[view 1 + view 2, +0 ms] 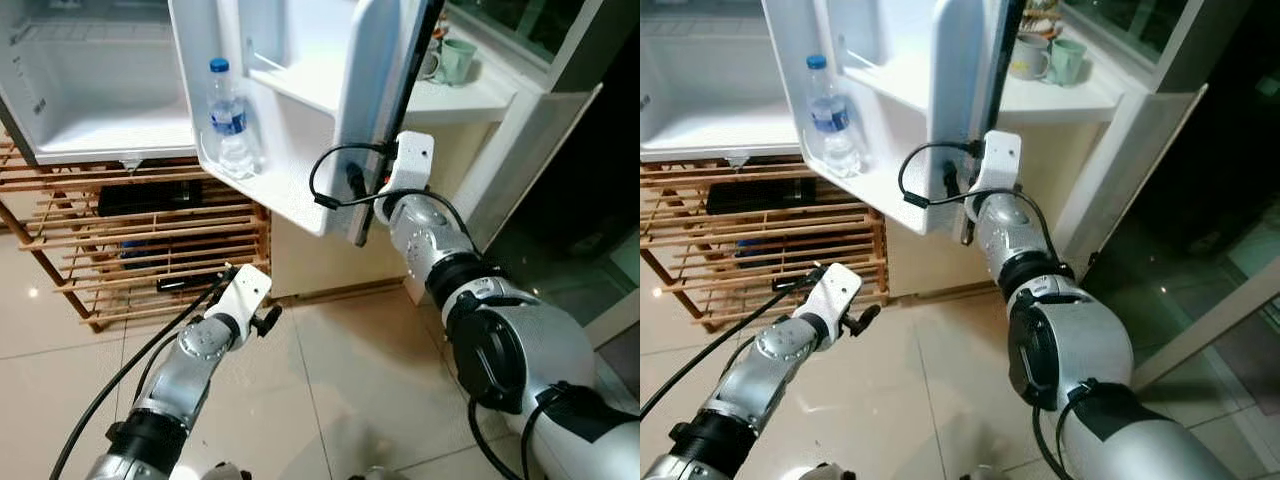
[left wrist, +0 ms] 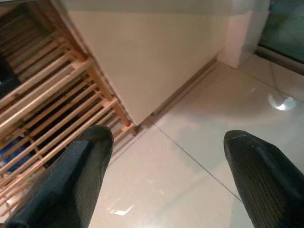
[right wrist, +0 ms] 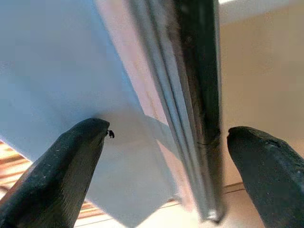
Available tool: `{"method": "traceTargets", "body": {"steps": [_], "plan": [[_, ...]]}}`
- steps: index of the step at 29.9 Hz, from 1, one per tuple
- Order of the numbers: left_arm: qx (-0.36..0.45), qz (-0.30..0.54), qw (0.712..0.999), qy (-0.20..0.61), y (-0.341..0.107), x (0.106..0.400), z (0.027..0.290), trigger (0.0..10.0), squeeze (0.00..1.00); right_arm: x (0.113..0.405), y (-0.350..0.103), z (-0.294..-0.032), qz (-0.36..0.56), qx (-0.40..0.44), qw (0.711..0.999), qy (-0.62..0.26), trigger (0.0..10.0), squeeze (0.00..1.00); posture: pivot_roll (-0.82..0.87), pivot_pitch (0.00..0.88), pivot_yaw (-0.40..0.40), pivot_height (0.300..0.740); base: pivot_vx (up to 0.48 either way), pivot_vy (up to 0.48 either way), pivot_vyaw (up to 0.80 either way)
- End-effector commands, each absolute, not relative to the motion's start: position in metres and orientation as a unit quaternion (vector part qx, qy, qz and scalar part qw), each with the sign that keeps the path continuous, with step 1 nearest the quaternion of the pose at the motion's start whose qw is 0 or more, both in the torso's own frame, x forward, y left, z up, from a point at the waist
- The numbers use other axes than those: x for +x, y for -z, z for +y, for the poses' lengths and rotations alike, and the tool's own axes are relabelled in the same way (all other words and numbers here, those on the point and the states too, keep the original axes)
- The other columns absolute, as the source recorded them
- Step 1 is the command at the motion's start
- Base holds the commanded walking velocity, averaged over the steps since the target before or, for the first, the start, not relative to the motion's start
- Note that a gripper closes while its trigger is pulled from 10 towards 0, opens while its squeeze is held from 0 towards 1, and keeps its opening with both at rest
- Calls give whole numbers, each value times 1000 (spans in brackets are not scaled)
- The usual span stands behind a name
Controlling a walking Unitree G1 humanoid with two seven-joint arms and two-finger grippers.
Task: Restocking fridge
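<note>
The small white fridge (image 1: 100,130) stands open on a wooden rack. Its door (image 1: 300,130) is swung out toward me, with a clear water bottle (image 1: 228,120), blue cap and label, upright in the lower door shelf. My right gripper (image 3: 166,137) is open at the door's lower outer edge. One finger (image 3: 71,161) is on the white inner side, the other finger (image 3: 266,166) past the dark outer rim, and neither visibly presses on it. My left gripper (image 2: 168,142) hangs open and empty low over the tiled floor, in front of the rack.
The slatted wooden rack (image 1: 150,225) under the fridge holds dark items. A beige cabinet (image 1: 320,265) stands behind the door, and its white counter (image 1: 470,100) carries two mugs (image 1: 455,60). A glass panel (image 1: 610,270) is on the right. Shiny tiled floor (image 1: 340,380) lies below.
</note>
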State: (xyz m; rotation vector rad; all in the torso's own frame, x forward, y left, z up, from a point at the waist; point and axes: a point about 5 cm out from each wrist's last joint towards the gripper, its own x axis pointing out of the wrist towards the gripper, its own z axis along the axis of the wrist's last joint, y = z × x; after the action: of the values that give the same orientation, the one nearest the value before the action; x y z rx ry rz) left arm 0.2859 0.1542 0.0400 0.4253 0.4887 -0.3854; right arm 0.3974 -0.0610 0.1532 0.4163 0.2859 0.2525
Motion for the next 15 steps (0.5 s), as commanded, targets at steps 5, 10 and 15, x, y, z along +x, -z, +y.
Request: {"method": "traceTargets", "body": {"steps": [5, 10, 15], "plan": [[207, 258, 918, 221, -31, 274, 147, 10000, 0, 386, -206, 4, 80, 281, 872, -392, 10000, 0, 43, 0, -100, 740, 0, 0, 0], [179, 306, 891, 285, -15, 248, 141, 10000, 0, 343, -191, -22, 74, 266, 790, -547, 10000, 0, 7, 0, -87, 740, 0, 0, 0], [155, 319, 879, 319, -9, 233, 134, 10000, 0, 304, -177, -67, 93, 275, 781, -553, 10000, 0, -30, 0, -79, 740, 0, 0, 0]]}}
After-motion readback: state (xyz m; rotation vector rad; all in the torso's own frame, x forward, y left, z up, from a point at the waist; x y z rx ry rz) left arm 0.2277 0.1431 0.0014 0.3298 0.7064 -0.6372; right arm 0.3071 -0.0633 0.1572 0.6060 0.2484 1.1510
